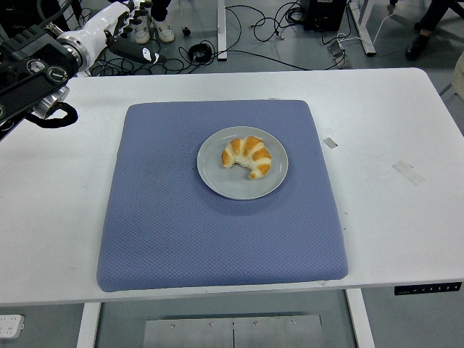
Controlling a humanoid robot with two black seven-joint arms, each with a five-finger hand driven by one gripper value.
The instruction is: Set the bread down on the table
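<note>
A golden croissant (248,156) lies on a round grey plate (217,177) in the middle of a blue quilted mat (181,232) on the white table (406,217). My left hand (130,32) is at the top left, beyond the table's far edge and well away from the plate. Its fingers are spread and hold nothing. The right arm does not show.
Two bits of tape (330,143) (408,171) lie on the table right of the mat. Cables (239,29) and table legs cover the floor behind. A person's shoes (154,30) show at the top.
</note>
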